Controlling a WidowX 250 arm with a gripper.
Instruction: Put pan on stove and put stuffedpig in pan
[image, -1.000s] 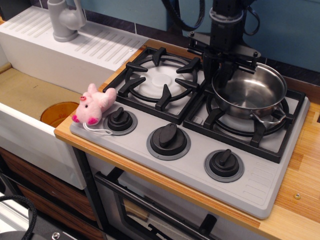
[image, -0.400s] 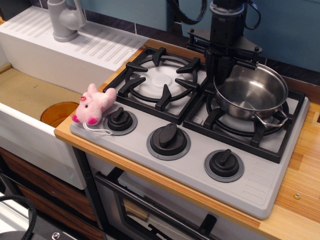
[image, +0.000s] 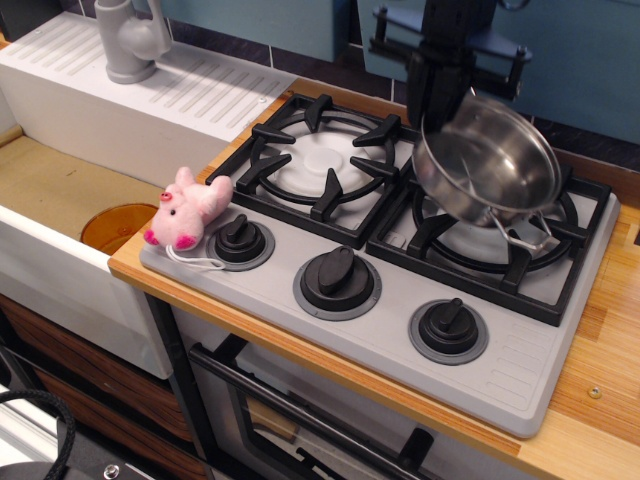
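observation.image view: gripper (image: 447, 112) sits above the back of the right burner, black arm coming down from the top edge. Jaws are clamped on the far rim of the pan (image: 490, 165). Pan is off the grate, tilted with its open side facing the camera and its near edge lower; the front wire handle hangs just above the right burner grate (image: 500, 245). Pan interior is bare shiny steel, nothing in it. Stove (image: 380, 330) is grey, flat on the wooden worktop (image: 600, 400), three black knobs along its front. Left burner (image: 325, 160) has nothing on it. Pig (image: 187, 210) lies on the stove's front-left corner, touching the left knob (image: 241, 239), white string loop trailing toward the stove's front edge. White sink (image: 60, 210) is left of the stove, with an orange round thing (image: 115, 225) in the basin; grey tap (image: 130, 40) behind it.
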